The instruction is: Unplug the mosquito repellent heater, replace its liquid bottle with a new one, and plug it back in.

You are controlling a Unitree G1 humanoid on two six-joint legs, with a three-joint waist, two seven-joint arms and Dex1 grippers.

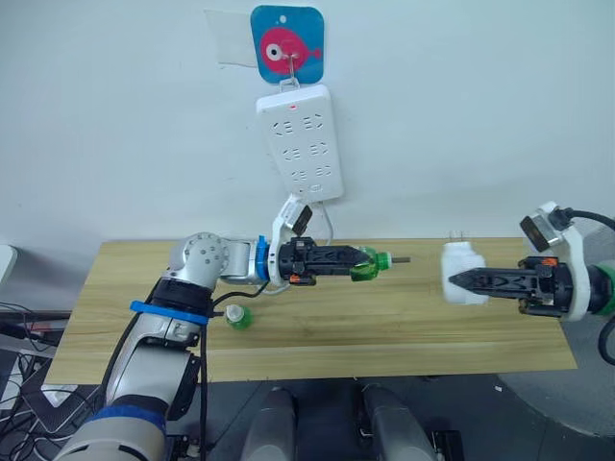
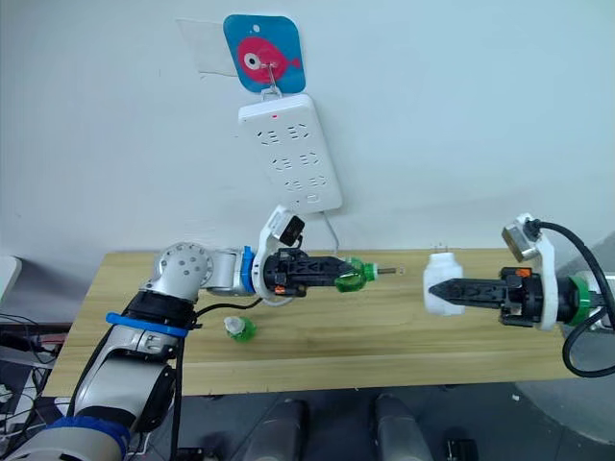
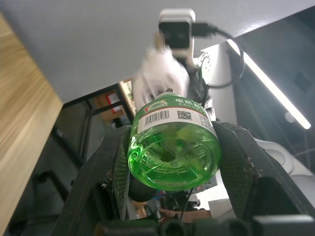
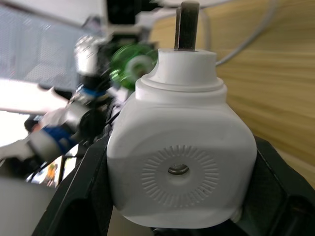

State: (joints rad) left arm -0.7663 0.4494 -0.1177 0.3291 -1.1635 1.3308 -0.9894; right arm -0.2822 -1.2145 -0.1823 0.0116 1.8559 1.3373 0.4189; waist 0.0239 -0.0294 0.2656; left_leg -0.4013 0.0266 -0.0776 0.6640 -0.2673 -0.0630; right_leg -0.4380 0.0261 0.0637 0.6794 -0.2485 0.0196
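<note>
Hanging above the worktop (image 1: 404, 336), the mosquito repellent heater (image 1: 463, 274) is clenched in the right pincer (image 1: 459, 279); the left pincer (image 1: 370, 261) grasps the green bottle (image 1: 368, 265), wick toward it. Poor alignment could bend the wick. The right wrist view shows the heater's vent hole (image 4: 178, 170); the head views show another green bottle (image 1: 237, 316) lying below.

White heater (image 1: 462, 273) unplugged, prongs up, above table; green liquid bottle (image 1: 366, 265) horizontal, facing it.

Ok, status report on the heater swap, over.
Left gripper shut on green bottle, wick toward heater. Right gripper shut on mosquito repellent heater, unplugged, above table. Another green bottle lies on table. Gap clear.
</note>
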